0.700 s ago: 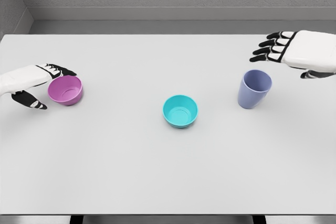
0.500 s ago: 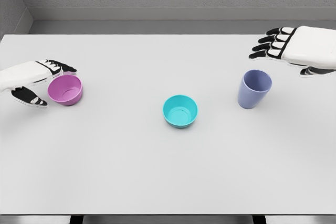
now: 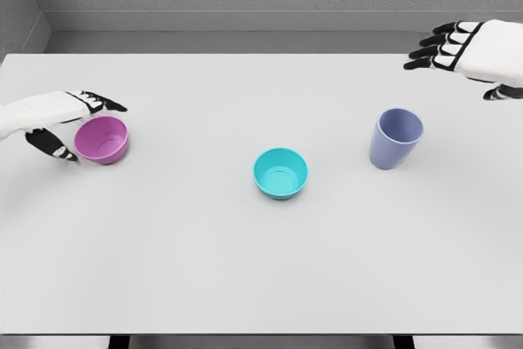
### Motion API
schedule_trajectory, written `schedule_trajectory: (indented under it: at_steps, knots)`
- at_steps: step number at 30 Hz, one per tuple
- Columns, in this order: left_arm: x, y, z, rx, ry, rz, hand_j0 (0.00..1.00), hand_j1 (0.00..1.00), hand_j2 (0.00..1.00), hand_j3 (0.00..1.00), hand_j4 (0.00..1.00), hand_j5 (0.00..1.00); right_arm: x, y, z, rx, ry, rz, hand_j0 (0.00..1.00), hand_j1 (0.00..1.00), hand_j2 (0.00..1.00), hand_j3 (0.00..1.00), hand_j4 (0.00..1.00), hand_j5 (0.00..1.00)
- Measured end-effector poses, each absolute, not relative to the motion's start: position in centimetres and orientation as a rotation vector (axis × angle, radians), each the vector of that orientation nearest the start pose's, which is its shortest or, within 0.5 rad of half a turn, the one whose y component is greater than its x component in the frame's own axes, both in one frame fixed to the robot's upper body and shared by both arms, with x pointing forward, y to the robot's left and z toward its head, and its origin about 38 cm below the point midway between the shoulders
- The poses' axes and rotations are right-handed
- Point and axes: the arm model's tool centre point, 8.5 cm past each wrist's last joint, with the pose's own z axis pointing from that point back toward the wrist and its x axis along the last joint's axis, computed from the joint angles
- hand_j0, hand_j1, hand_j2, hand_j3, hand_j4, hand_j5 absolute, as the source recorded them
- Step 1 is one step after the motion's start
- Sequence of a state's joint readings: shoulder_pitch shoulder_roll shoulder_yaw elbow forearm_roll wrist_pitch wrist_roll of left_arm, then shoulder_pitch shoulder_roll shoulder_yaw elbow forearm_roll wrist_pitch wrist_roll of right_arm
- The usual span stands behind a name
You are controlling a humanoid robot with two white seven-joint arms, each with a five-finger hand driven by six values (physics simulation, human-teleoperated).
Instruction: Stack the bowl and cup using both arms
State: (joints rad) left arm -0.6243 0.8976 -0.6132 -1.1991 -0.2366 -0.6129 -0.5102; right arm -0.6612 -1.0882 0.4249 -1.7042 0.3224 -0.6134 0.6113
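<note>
Over on the left, the left hand [image 3: 59, 123] is open beside the purple bowl [image 3: 102, 139], black fingers [image 3: 105, 104] hovering just beyond the far rim and the thumb reaching along the near-left side. Whether they actually press on the bowl is hard to tell, but it reads as an open hand poised around it, not a hold. The bowl sits upright on the white tabletop [image 3: 261, 267], near the left edge.

Centre stage, the teal bowl [image 3: 280, 173] stands alone, upright, open side up, well apart from both hands.

To the right, the blue cup [image 3: 395, 138] is upright with its mouth up, standing by itself on the tabletop between the teal bowl and the right edge.

The right hand [image 3: 478, 51] hovers above the far right corner, fingers spread and relaxed, pointing left, holding nothing. It is farther back and to the right of the cup, clearly apart from it.
</note>
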Motion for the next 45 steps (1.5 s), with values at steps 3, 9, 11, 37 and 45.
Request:
schedule_trajectory:
  at_steps: [3, 9, 11, 37, 45]
  knots:
    - [44.2, 39.7, 19.2, 0.374, -1.28, -1.822, 1.0, 1.0, 1.0, 1.0, 1.0, 1.0, 39.4, -33.3, 32.2, 0.833, 1.785, -2.951, 1.0, 1.0, 1.0, 1.0, 1.0, 1.0]
    - [44.2, 39.8, 19.0, 0.369, -1.27, -1.826, 1.0, 1.0, 1.0, 1.0, 1.0, 1.0, 39.4, -32.5, 30.4, 0.754, 1.763, -2.988, 1.0, 1.0, 1.0, 1.0, 1.0, 1.0]
    - [44.5, 39.5, 19.4, 0.374, -1.27, -1.84, 1.0, 1.0, 1.0, 1.0, 1.0, 1.0, 39.4, -32.4, 30.3, 0.754, 1.757, -2.99, 1.0, 1.0, 1.0, 1.0, 1.0, 1.0]
    - [45.1, 37.4, 17.8, 0.392, -1.177, -1.98, 1.0, 1.0, 1.0, 1.0, 1.0, 1.0, 39.7, -32.0, 29.8, 0.77, 1.737, -2.985, 1.0, 1.0, 1.0, 1.0, 1.0, 1.0]
    - [45.1, 37.4, 17.6, 0.397, -1.159, -1.993, 1.0, 1.0, 1.0, 1.0, 1.0, 1.0, 39.9, -31.3, 29.4, 0.756, 1.745, -2.973, 1.0, 1.0, 1.0, 1.0, 1.0, 1.0]
